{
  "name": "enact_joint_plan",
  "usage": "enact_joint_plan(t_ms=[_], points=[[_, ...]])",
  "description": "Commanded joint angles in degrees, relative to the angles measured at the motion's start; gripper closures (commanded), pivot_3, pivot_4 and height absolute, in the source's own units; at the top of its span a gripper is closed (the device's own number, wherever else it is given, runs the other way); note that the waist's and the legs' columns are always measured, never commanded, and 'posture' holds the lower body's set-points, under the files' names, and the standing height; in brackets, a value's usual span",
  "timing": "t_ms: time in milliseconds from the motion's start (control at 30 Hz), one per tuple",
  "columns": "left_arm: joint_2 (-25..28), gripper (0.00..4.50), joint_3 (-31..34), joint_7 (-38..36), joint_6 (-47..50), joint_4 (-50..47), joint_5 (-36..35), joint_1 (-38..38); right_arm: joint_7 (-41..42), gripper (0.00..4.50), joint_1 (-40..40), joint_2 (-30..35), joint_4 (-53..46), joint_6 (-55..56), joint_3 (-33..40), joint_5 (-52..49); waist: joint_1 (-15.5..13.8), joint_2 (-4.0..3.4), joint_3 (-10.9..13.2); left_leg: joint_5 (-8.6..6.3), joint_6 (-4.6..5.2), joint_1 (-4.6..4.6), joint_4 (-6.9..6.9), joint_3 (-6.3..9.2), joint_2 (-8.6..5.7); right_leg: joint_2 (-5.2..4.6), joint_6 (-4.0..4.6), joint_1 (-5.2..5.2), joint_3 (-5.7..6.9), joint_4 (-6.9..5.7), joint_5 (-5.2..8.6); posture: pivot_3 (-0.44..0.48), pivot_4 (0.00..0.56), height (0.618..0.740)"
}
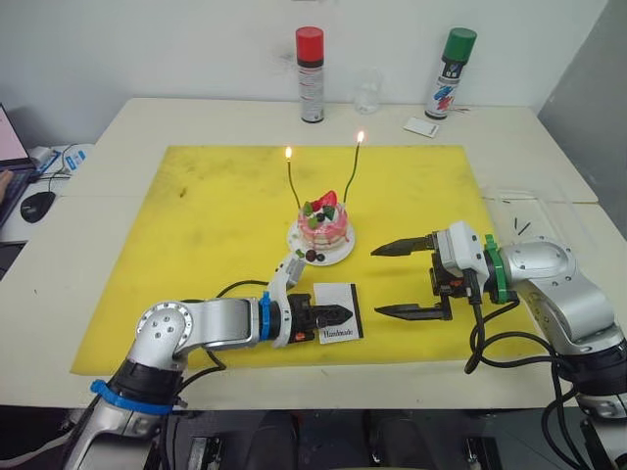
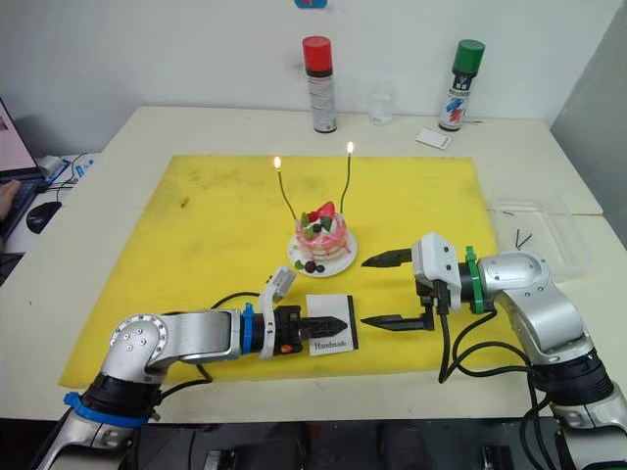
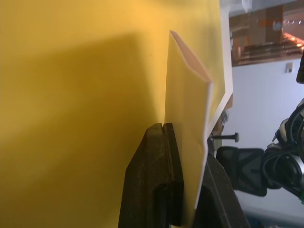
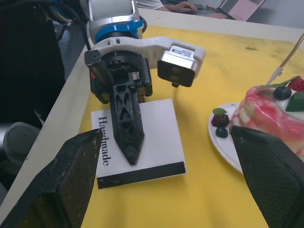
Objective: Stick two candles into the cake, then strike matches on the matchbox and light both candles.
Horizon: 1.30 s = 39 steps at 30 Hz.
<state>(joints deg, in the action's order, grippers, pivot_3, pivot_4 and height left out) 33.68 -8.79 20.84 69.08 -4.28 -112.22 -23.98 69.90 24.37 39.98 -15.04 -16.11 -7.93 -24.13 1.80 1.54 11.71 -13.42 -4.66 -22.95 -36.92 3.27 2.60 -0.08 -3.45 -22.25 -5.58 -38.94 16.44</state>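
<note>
Small round pink-and-white cake (image 1: pixel 324 227) with a red strawberry on top sits on a small white plate (image 1: pixel 340 257), near the middle of the yellow mat (image 1: pixel 196 225) that covers the pale table (image 1: pixel 147 117).

Two thin green candles (image 1: pixel 293 184) stand stuck in the cake, each with a small flame at its tip. One leans toward the mat's left edge; the other (image 1: pixel 353 171) rises nearly straight.

Flat white matchbox (image 1: pixel 338 311) printed "Handmade", black strip along one edge, is held just above the mat near its front edge, just in front of the plate.

Left gripper (image 1: pixel 333 315): black fingers clamped on the matchbox, one finger lying across its top face (right wrist view), the box edge pinched between the fingers (left wrist view).

Right gripper (image 1: pixel 402 279): fingers spread wide, nothing between them, above the mat to the right of the matchbox, apart from it and the plate.

At the table's back edge: red-capped spray can (image 1: pixel 311 74), clear glass (image 1: pixel 367 93), green-capped spray can (image 1: pixel 451 72), small white card (image 1: pixel 422 126).

Matches: cannot tell where.
</note>
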Motion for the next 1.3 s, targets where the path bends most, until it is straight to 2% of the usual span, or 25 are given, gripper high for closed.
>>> enact_joint_plan(t_ms=[33, 100, 300, 400, 500, 600, 700, 733, 800, 867, 933, 967, 1033, 1133, 1300], points=[[1.0, 3.93, -0.6, -0.7, 2.2, 2.5, -0.8, -2.6, -1.1, 0.0, -0.8, 0.1, -2.9, 0.3, 1.5, -0.5, 0.0, 0.0, 0.0, 0.0, 0.0, -0.01, 0.02, 0.02, 0.0, 0.0, 0.01, -0.02, 0.01, 0.0, 0.0, 0.0, 0.15, 0.74], [1.6, 3.53, -0.6, -1.1, 3.1, 3.9, -0.8, -4.1, -1.6, 0.0, -1.3, 0.3, -3.6, 0.1, 1.6, -0.6, 0.0, 0.0, 0.0, 0.0, 0.0, -0.01, 0.03, 0.02, 0.0, 0.0, 0.04, -0.03, 0.01, 0.0, -0.02, 0.0, 0.15, 0.74], [4.5, 1.81, 0.9, -3.3, 5.3, 5.0, -0.8, -6.1, -2.6, 0.0, -1.0, 0.0, -3.7, -0.1, 1.2, -0.6, 0.1, 0.0, 0.0, 0.0, 0.0, -0.01, 0.03, 0.02, 0.0, 0.0, 0.03, -0.03, 0.01, 0.0, -0.01, 0.0, 0.15, 0.74], [7.3, 0.9, 1.7, -4.8, 5.8, 3.0, -0.8, -5.0, -2.5, 0.0, -0.6, -0.2, -2.9, 0.3, 1.0, -0.4, 0.2, 0.0, 0.0, 0.0, 0.0, 0.0, 0.04, 0.02, 0.01, 0.0, 0.03, -0.03, 0.01, 0.0, -0.01, 0.0, 0.15, 0.74], [13.0, 0.09, 2.8, -7.8, 6.6, -0.9, -0.8, -2.5, -1.9, 0.0, 0.0, -0.3, -1.3, 1.0, 1.0, -0.2, 0.4, 0.0, 0.0, 0.0, 0.0, 0.0, 0.06, 0.01, 0.02, 0.0, 0.03, -0.05, 0.01, 0.0, -0.01, 0.0, 0.15, 0.74], [21.8, 0.03, 5.8, -11.0, 6.6, -5.0, -0.8, 1.8, -1.0, 0.0, 1.1, -0.3, 1.3, 1.8, 1.1, 0.0, 1.0, 0.02, 0.0, 0.0, -0.01, 0.01, 0.09, 0.0, 0.04, 0.01, 0.05, -0.07, 0.0, 0.0, 0.0, 0.0, 0.15, 0.74], [29.6, 0.03, 13.0, -10.6, 3.2, -8.9, 1.0, 4.6, -0.8, 0.0, 2.2, -0.1, 4.3, 2.2, 1.9, 0.2, 1.3, 0.05, 0.0, 0.0, -0.01, 0.02, 0.15, -0.01, 0.06, 0.0, 0.12, -0.09, 0.01, -0.02, 0.05, 0.0, 0.15, 0.74], [31.1, 0.03, 18.2, -14.1, 0.3, -9.9, 7.6, 5.3, -0.6, 0.0, 2.7, 0.4, 6.2, 2.5, 2.7, 0.4, 1.3, 0.02, 0.1, 0.0, -0.01, 0.02, 0.16, 0.0, 0.08, 0.01, 0.09, -0.1, 0.01, -0.02, 0.07, 0.0, 0.15, 0.74], [35.7, 0.03, 25.2, -27.8, -7.4, -14.0, 25.5, 8.7, 0.0, 0.0, 3.5, 1.6, 9.2, 2.9, 4.0, 0.5, 1.2, 0.04, 0.1, 0.0, -0.01, 0.03, 0.16, -0.04, 0.06, 0.0, 0.1, -0.1, 0.01, -0.02, 0.14, 0.0, 0.15, 0.74], [38.2, 0.03, 28.8, -37.8, -14.4, -14.7, 37.3, 12.3, 0.0, 0.0, 4.3, 2.3, 10.8, 1.5, 5.0, -0.5, 1.1, -0.01, 0.1, 0.0, -0.02, 0.01, 0.18, -0.12, 0.03, 0.0, 0.21, -0.14, 0.0, 0.04, 0.29, 0.0, 0.15, 0.74], [42.0, 0.03, 30.6, -49.9, -28.3, -11.7, 54.2, 18.3, 0.8, 0.0, 6.7, 3.9, 13.6, -1.2, 6.7, -1.7, 0.9, -0.05, 0.1, 0.0, -0.02, 0.02, 0.25, -0.23, -0.04, -0.11, 0.32, -0.14, -0.06, 0.09, 0.23, 0.0, 0.15, 0.74], [42.6, 0.03, 31.3, -53.4, -32.1, -10.1, 59.0, 19.7, 1.3, 0.0, 7.9, 4.7, 14.9, -2.2, 7.2, -1.9, 1.0, -0.06, 0.2, -0.01, -0.02, 0.01, 0.34, -0.27, -0.04, -0.11, 0.38, -0.19, -0.08, 0.14, 0.18, 0.0, 0.15, 0.74], [42.5, 0.03, 32.1, -58.8, -36.3, -7.9, 64.2, 21.4, 2.7, 0.0, 9.6, 6.2, 17.2, -1.9, 7.3, -1.0, 0.9, -0.05, 0.2, 0.0, -0.02, -0.02, 0.56, -0.35, -0.02, -0.11, 0.35, -0.37, -0.11, 0.14, 0.16, 0.0, 0.15, 0.74], [41.5, 0.03, 34.6, -66.9, -38.7, -5.6, 67.0, 22.7, 6.1, 0.0, 11.9, 10.4, 22.3, -0.9, 7.9, 0.7, 0.8, -0.04, 0.1, 0.0, -0.01, -0.14, 0.86, -0.34, 0.04, -0.08, 0.4, -0.63, -0.06, 0.14, 0.22, 0.0, 0.15, 0.74], [38.5, 0.03, 34.6, -71.2, -41.4, -3.1, 72.7, 23.2, 8.6, 0.0, 13.7, 13.6, 26.5, -0.5, 8.5, 1.5, 1.0, -0.06, 0.2, -0.01, 0.0, -0.87, 0.86, -0.33, 0.09, -0.08, 0.38, -1.4, 0.0, 0.02, 0.24, 0.0, 0.15, 0.74]])
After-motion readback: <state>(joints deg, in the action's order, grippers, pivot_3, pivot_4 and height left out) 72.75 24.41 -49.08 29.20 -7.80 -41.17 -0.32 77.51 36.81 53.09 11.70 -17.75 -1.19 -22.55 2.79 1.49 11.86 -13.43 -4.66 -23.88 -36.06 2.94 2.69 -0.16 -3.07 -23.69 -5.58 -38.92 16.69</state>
